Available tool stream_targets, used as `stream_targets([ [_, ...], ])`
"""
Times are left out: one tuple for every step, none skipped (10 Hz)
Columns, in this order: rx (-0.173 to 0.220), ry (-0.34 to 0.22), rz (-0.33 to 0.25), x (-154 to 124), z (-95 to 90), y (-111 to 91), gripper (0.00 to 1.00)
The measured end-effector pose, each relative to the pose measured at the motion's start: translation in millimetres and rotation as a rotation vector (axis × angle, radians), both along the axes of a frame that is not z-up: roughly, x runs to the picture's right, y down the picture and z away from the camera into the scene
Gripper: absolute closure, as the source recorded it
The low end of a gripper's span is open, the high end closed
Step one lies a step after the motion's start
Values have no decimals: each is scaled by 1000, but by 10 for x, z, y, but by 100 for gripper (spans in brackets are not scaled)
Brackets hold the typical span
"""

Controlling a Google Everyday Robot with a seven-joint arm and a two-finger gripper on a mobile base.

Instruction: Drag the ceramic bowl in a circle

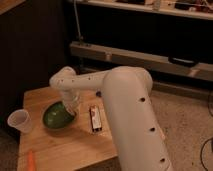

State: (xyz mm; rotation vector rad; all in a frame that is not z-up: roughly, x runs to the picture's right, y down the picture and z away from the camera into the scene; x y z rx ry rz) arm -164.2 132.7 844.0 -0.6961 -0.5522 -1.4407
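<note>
Glossy dark-green ceramic bowl [55,118] — round, shallow — with the tool [73,108] at its rim (grip unclear).

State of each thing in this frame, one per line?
ceramic bowl: open side up on the table, looks empty.
tool: down at the bowl's rim, dark-bar side.
paper cup: upright, apart from the bowl.
dark bar: lying flat.
orange stick: lying flat near the table's edge.

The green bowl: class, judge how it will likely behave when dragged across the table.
Glossy and rigid-looking, the green bowl probably slides without bending. Wide and shallow, it seems unlikely to tip. The gripper is at its rim.
</note>
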Motion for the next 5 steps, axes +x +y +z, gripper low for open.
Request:
stream_targets([
  [-1,27,9,139,7,17,86],
  [2,54,22,314,-26,51,86],
  [14,70,32,477,-104,65,86],
  [25,75,36,598,-225,73,86],
  [32,79,36,725,-417,99,86],
])
